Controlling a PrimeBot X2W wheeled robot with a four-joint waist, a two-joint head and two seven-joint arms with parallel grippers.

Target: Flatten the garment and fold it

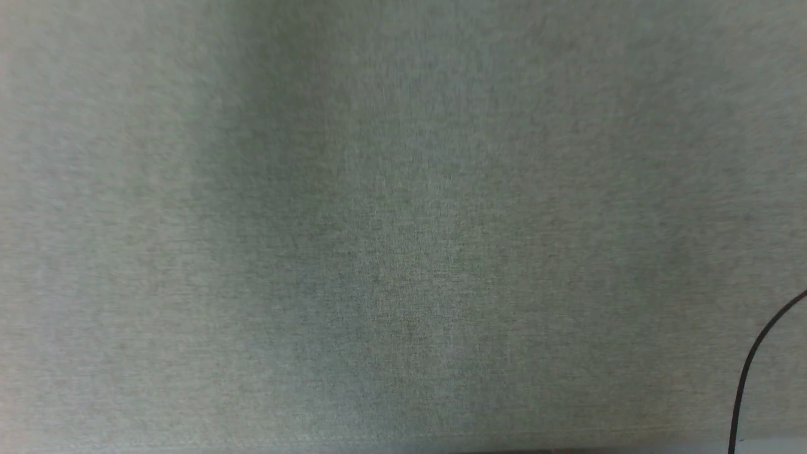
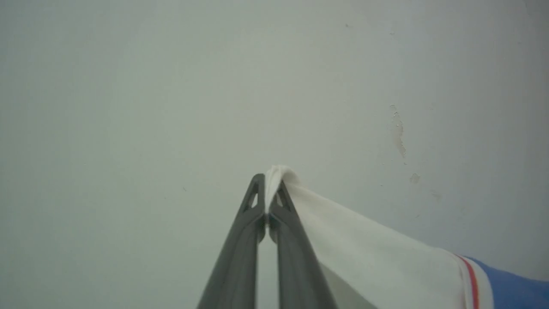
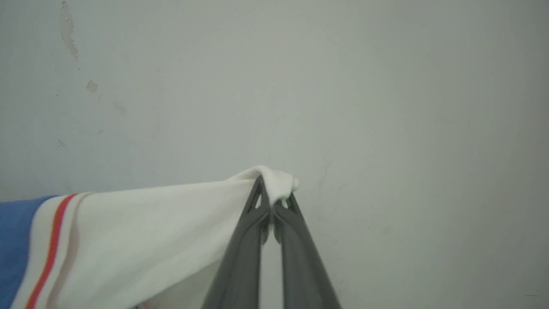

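Sleeve edges of the garment point(image 2: 364, 244) are being pinched taut: one white tip is being clamped by the left gripper point(image 2: 269, 186), the other by the right gripper point(image 3: 274, 191). Open room is being left all around before a pale surface point(image 3: 386, 107), possibly a wall.

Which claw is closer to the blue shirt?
Neither: both touch it. The left gripper pinches a white sleeve end of the garment; the right gripper pinches a white sleeve end too.
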